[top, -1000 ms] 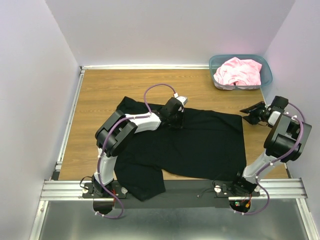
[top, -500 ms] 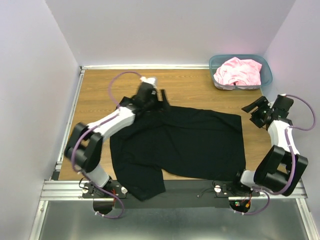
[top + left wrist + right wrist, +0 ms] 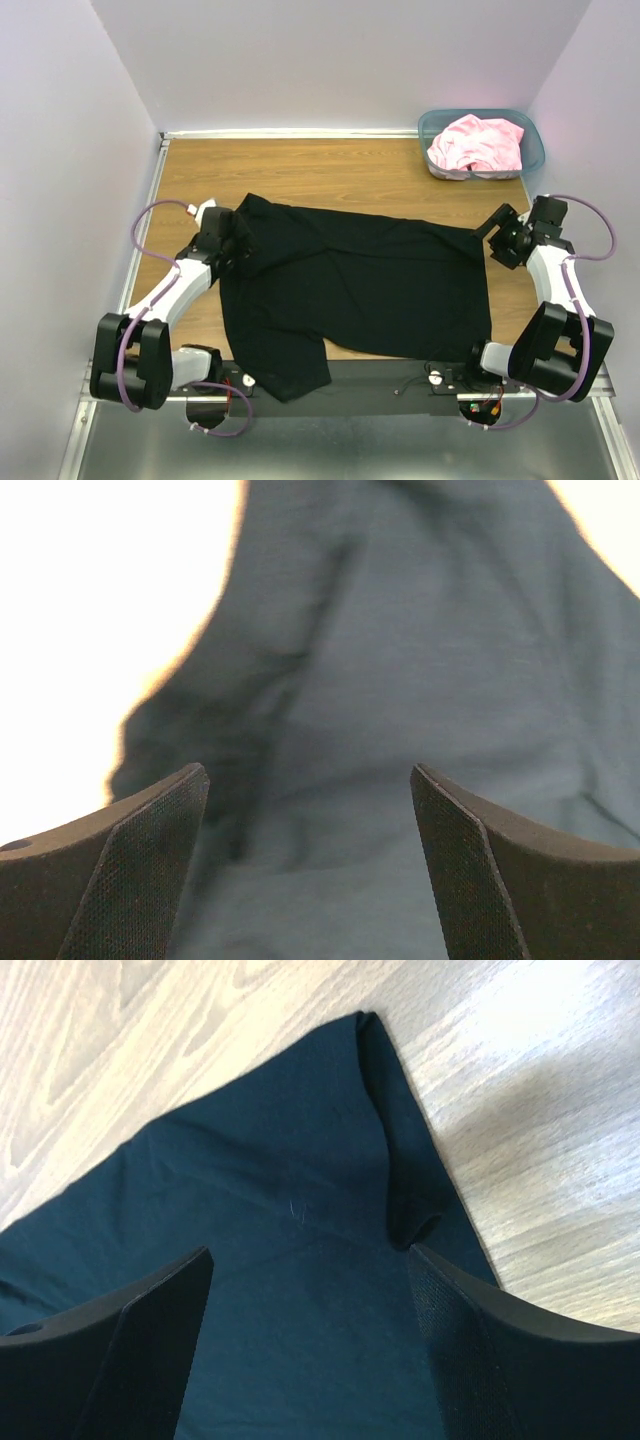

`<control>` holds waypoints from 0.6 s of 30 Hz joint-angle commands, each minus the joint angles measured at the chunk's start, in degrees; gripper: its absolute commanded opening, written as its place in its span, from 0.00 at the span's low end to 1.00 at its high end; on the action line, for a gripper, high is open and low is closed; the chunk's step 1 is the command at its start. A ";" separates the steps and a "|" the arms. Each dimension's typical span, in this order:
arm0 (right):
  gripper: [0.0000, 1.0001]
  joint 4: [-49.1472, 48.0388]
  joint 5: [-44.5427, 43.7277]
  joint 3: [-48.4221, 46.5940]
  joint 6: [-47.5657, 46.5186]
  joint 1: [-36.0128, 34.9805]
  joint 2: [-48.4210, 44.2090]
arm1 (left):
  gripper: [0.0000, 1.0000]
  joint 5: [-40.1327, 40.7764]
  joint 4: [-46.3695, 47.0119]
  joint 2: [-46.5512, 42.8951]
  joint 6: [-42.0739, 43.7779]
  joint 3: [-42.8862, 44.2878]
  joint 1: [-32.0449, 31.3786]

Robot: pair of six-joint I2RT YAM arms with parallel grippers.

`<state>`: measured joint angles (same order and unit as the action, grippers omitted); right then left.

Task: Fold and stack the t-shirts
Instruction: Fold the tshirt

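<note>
- The black t-shirt (image 3: 370,285) is laid out mostly flat on the wooden table (image 3: 300,170), long axis from 9 to 3 o'clock in the top view. One sleeve is draped over the near table edge at about 7 o'clock.
- The left gripper (image 3: 238,252) is placed at the shirt's 9 o'clock edge, by the far-left corner, pointing towards 3 o'clock.
- In the left wrist view its fingers (image 3: 130,870) are spread wide. Rumpled black cloth is seen between and beyond them, nothing is pinched, and contact with the cloth cannot be told.
- The right gripper (image 3: 497,238) is placed at the shirt's 3 o'clock edge, just beside the far-right corner.
- In the right wrist view its fingers (image 3: 130,1350) are also spread. The shirt corner is seen at 12 to 1 o'clock ahead, with a small fold along the hem, and no cloth is gripped.
- The pink t-shirt (image 3: 478,143) is bunched up inside the teal bin (image 3: 535,150), at about 1 o'clock from the black shirt and well apart from both grippers.
</note>
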<state>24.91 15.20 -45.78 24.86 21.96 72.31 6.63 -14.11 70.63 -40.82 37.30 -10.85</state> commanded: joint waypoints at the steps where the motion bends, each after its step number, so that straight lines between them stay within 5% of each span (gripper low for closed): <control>1: 0.87 1.72 -0.97 0.25 -1.40 -0.60 -0.95 | 0.90 0.23 0.57 -1.90 1.26 -3.19 3.64; 18: 0.87 1.55 -0.79 -0.10 -2.10 -1.39 0.37 | 0.80 -14.71 5.32 -3.31 3.82 -8.03 4.88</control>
<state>25.47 15.22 -45.78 23.86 20.93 72.34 -3.29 -9.98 68.86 -37.69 30.09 -6.33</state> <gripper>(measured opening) 0.865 0.817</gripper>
